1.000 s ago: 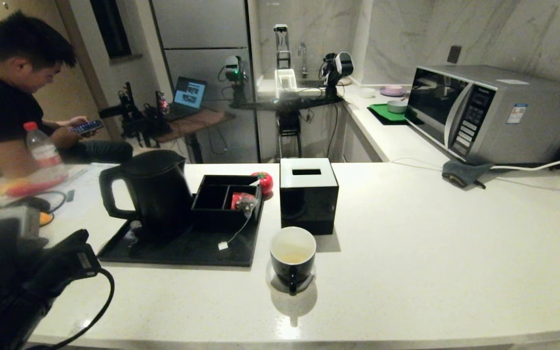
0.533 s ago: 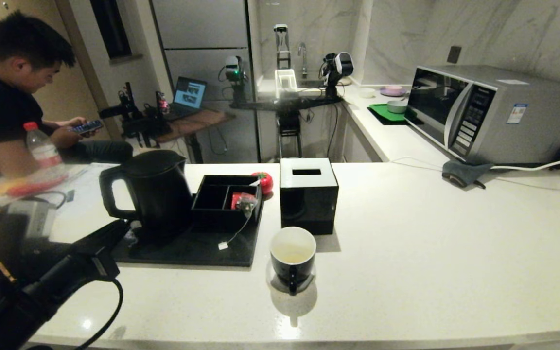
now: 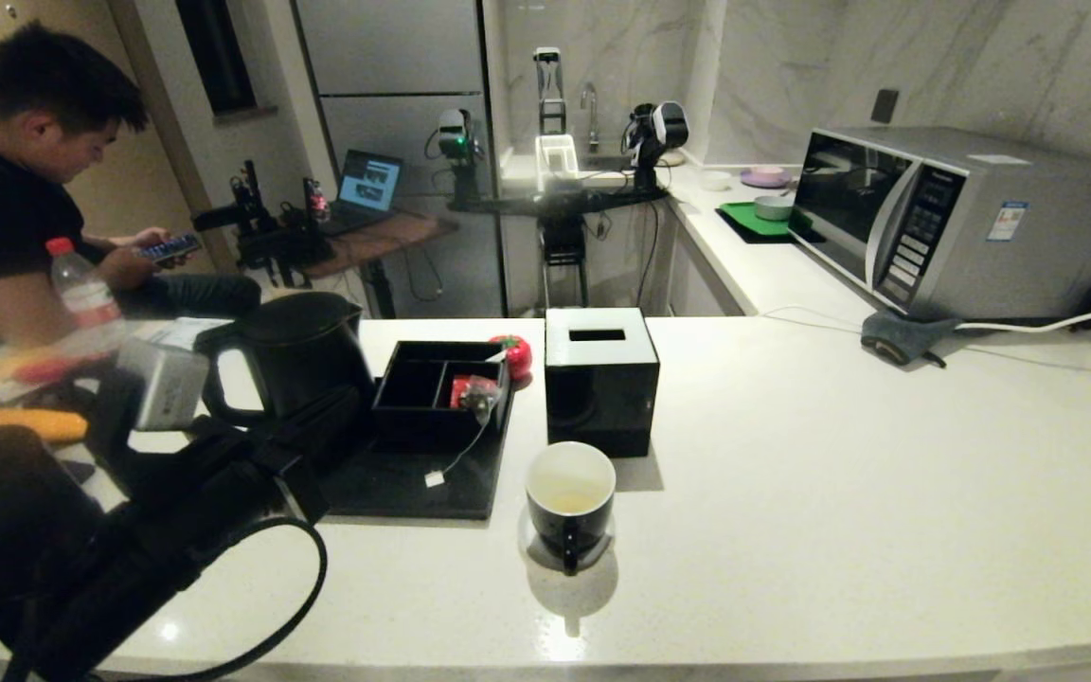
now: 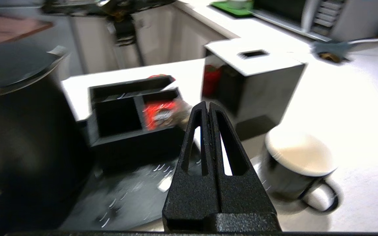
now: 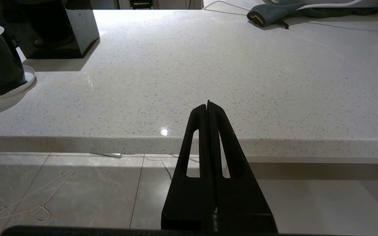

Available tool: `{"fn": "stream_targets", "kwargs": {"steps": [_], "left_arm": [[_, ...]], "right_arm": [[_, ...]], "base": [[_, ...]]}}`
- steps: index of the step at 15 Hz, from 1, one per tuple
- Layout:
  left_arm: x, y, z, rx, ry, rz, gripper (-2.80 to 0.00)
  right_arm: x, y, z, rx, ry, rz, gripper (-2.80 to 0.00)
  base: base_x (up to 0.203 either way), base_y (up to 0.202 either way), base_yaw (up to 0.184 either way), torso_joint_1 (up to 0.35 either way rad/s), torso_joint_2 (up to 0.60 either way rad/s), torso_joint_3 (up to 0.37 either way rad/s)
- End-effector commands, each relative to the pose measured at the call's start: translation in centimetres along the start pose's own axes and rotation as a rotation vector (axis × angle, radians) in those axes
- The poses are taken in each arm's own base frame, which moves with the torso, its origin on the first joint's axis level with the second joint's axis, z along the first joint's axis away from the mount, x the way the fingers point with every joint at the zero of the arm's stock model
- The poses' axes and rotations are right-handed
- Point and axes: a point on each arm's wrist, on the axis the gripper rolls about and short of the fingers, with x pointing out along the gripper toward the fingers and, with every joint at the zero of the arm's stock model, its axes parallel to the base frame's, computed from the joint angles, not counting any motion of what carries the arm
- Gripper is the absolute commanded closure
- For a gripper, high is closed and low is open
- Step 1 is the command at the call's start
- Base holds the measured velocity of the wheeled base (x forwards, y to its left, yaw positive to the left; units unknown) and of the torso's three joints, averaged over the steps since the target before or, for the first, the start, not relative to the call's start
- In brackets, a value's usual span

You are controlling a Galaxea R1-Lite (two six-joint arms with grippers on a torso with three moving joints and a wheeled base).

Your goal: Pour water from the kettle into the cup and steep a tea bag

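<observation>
With our left end effector (image 4: 208,108) pressed together near the tall matte black kettle (image 3: 304,365) on its glossy black tray (image 3: 413,488), we risk knocking the kettle unless it spreads.

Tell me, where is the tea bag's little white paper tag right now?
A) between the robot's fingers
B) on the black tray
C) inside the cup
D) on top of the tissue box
B: the tag lies on the black tray, its string running up to the compartment box.
</observation>
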Motion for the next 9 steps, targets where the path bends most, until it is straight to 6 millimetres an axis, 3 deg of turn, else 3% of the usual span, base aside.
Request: {"fn": "stream_targets", "kwargs": {"steps": [1,9], "left_arm": [[1.8,-0.8,0.7,-0.005,0.027,-0.035,0.00],[6.3,-1.0,3.6,-0.023,0.246,-0.021,0.00]], "right_arm": [[0.0,0.0,0.0,-0.001,0.000,0.000,0.00],[0.0,0.0,0.0,-0.001,0.000,0.000,0.00]], "base": [[0.000,0.000,0.000,0.000,0.00,0.000],[0.000,0.000,0.000,0.000,0.00,0.000]]}}
